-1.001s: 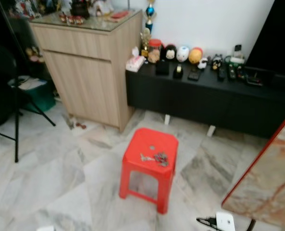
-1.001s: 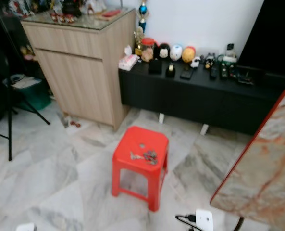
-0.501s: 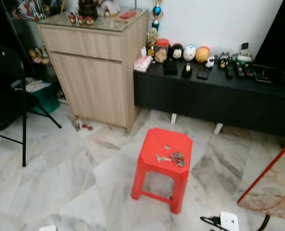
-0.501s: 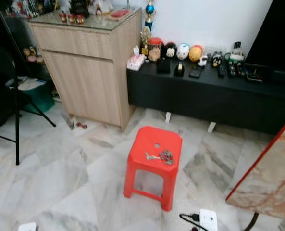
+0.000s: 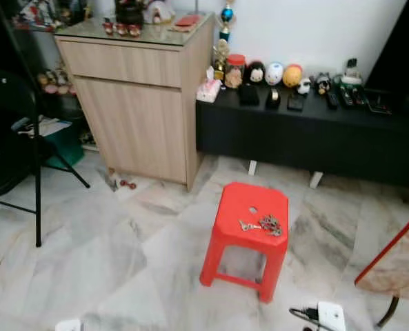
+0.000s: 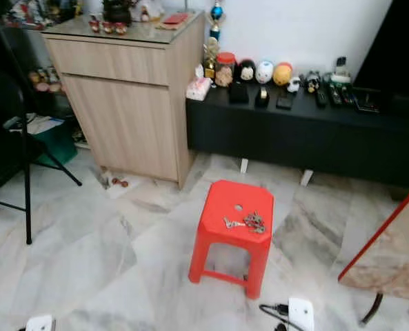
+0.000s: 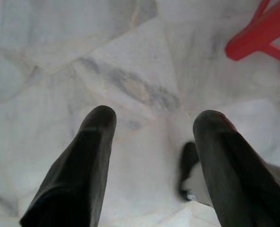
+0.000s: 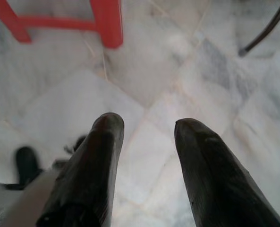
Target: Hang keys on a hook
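stool [image 5: 252, 207] nearer; keys [image 5: 265, 224] beyond fingers [image 7: 90, 161]

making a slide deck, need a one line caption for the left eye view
Keys lie on a red stool on the marble floor, before a wooden cabinet and black console.

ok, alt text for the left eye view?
Keys lie on a red stool on a marble floor. Behind it stand a wooden cabinet and a low black console lined with small figurines.
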### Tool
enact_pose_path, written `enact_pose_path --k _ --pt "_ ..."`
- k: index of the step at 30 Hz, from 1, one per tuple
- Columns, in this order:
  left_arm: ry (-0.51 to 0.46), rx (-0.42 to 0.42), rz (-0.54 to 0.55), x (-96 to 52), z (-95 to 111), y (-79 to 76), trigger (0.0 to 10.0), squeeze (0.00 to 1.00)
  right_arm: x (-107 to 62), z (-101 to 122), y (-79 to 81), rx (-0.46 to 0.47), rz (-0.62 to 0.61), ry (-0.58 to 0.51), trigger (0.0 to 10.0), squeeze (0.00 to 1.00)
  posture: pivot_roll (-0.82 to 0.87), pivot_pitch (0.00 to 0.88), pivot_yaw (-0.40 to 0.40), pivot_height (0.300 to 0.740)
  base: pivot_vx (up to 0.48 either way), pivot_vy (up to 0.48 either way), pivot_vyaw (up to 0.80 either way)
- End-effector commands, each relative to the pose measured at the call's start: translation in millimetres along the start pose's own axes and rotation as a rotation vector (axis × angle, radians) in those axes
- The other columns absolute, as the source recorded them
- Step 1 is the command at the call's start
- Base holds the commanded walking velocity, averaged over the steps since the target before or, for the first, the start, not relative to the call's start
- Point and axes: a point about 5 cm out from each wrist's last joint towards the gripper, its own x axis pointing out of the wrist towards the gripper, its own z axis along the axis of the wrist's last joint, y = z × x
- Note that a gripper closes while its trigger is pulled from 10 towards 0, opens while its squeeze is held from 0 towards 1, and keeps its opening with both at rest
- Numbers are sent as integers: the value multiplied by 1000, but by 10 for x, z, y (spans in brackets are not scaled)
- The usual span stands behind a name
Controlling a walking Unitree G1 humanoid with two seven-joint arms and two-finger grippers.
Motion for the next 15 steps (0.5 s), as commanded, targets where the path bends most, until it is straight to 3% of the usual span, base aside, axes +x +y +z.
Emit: enact_pose_path --k 1,15 --pt "8 -15 26 -20 -10 80 10000 0 6 42 83 3 22 -11 10000 0 198 0 -11 740 0 319 0" --pt "-2 -13 11 -23 -9 68 10000 0 6 46 65 11 13 -17 10000 0 201 0 -13 740 0 0 0"
